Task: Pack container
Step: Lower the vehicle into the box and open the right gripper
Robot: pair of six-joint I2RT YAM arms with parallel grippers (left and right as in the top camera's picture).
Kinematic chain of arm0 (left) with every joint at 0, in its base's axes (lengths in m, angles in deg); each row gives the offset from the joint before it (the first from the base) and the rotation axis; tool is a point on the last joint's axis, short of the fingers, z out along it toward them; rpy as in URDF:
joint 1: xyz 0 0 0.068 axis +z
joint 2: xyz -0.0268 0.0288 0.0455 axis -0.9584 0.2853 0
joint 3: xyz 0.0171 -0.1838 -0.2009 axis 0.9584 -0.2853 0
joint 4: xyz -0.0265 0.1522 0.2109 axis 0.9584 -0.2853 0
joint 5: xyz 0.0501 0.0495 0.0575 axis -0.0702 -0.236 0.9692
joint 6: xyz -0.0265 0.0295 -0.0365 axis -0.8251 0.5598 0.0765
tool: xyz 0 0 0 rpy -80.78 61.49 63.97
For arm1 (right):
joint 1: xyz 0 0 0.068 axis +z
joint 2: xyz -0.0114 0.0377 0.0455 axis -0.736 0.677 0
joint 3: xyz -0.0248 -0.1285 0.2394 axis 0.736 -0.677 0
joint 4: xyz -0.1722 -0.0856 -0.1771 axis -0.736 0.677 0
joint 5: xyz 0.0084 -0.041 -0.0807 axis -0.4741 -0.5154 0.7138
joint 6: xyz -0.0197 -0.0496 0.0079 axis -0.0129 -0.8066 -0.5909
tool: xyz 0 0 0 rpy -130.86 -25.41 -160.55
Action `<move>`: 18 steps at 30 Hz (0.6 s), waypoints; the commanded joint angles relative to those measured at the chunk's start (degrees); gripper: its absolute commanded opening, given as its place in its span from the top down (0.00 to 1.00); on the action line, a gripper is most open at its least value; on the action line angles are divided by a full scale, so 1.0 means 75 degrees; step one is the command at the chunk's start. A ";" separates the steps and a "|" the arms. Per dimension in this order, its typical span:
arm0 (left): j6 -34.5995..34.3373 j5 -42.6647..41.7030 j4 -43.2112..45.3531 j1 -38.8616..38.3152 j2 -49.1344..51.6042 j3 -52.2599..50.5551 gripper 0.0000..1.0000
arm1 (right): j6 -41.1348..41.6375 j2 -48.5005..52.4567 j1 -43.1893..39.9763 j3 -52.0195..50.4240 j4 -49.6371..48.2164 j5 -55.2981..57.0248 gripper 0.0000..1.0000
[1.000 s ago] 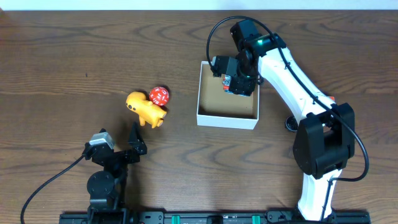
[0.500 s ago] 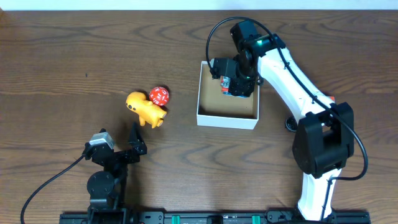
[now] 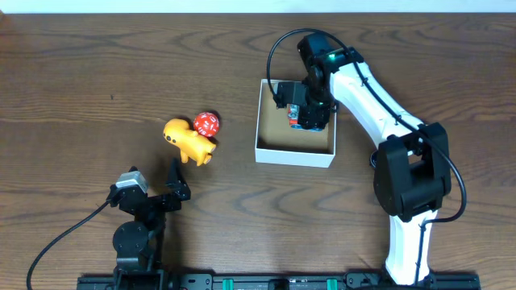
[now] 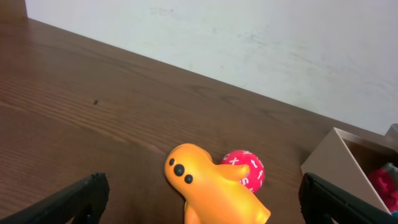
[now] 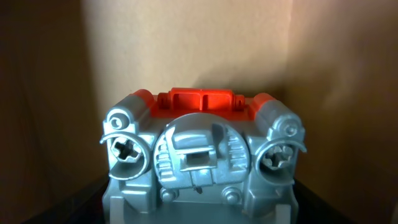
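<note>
Dark wood-grain table under a pale wall: the container, a small square white-walled cardboard box with a brown inside, sits open-topped right of the table's middle. The right gripper reaches down into its far right part, fingers closed on a silver-and-red toy. The right wrist view shows that toy close up against the brown cardboard. Well to the left of the box, an orange-yellow toy animal lies on the bare wood with a red ball bearing white marks touching its far side. The left gripper hangs near the table's front edge, its fingers spread wide and grasping nothing, pointed toward the two toys.
</note>
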 commanded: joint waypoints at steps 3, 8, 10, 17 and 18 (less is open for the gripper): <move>0.0122 0.0061 -0.0274 0.0038 0.0000 -0.0160 0.02 | -0.0117 -0.0017 -0.0268 -0.0015 -0.0038 -0.0085 0.58; 0.0122 0.0061 -0.0274 0.0038 0.0000 -0.0160 0.02 | -0.0114 -0.0017 -0.0262 -0.0015 -0.0082 -0.0087 0.52; 0.0122 0.0061 -0.0274 0.0038 0.0000 -0.0160 0.02 | -0.0111 -0.0017 -0.0259 -0.0015 -0.0137 -0.0087 0.47; 0.0122 0.0064 -0.0274 0.0038 0.0000 -0.0160 0.02 | -0.0111 -0.0017 -0.0259 -0.0015 -0.0221 -0.0087 0.39; 0.0122 0.0061 -0.0274 0.0038 0.0000 -0.0160 0.02 | -0.0108 -0.0017 -0.0259 -0.0015 -0.0221 -0.0087 0.37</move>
